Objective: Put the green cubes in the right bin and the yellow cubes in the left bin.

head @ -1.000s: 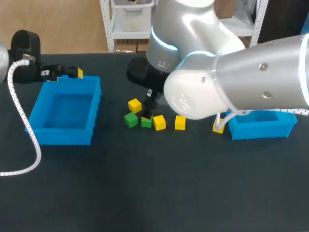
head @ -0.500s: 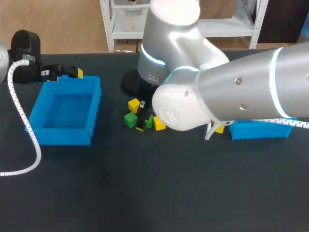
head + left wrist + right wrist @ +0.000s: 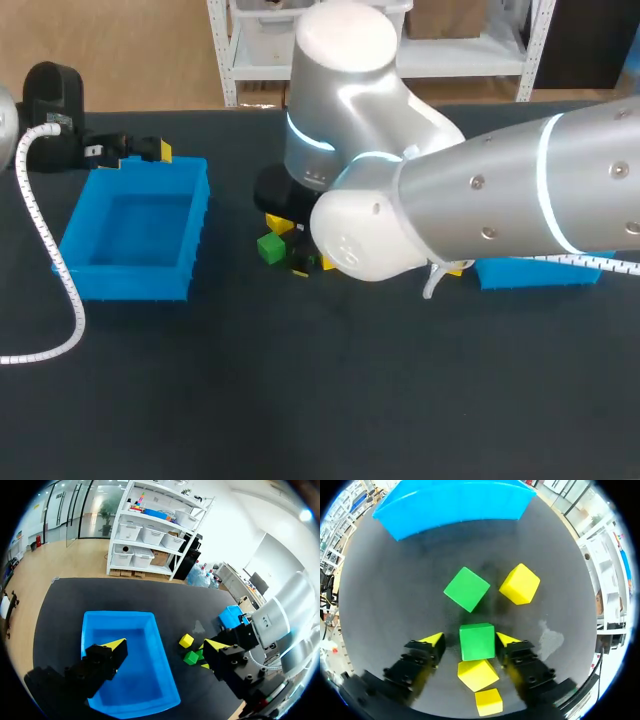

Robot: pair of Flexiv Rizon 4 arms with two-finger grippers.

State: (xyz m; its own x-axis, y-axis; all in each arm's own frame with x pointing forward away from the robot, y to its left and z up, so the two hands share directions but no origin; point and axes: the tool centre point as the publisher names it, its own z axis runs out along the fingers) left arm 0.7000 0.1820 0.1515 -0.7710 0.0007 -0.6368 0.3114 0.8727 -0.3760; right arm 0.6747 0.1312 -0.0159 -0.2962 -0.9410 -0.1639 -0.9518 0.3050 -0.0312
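Black table (image 3: pixel 300 400) filling most of the head view. Beyond its far edge, along the top of the frame, white shelving (image 3: pixel 255 72) on a tan floor (image 3: pixel 120 50). In the left wrist view, glass walls (image 3: pixel 80 510) behind the shelving, a white wall (image 3: pixel 235 525) beside it, a bright ceiling light (image 3: pixel 305 515).

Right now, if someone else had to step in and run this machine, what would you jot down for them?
Left gripper: open, empty, hanging by the left bin, which looks empty.
Right gripper: open, low over the cube cluster, its fingers straddling a green cube, not yet clamped.
A second green cube and three yellow cubes lie loose around it.
Right bin: mostly hidden behind the right arm.
Done: nothing visibly binned. Left: every cube.
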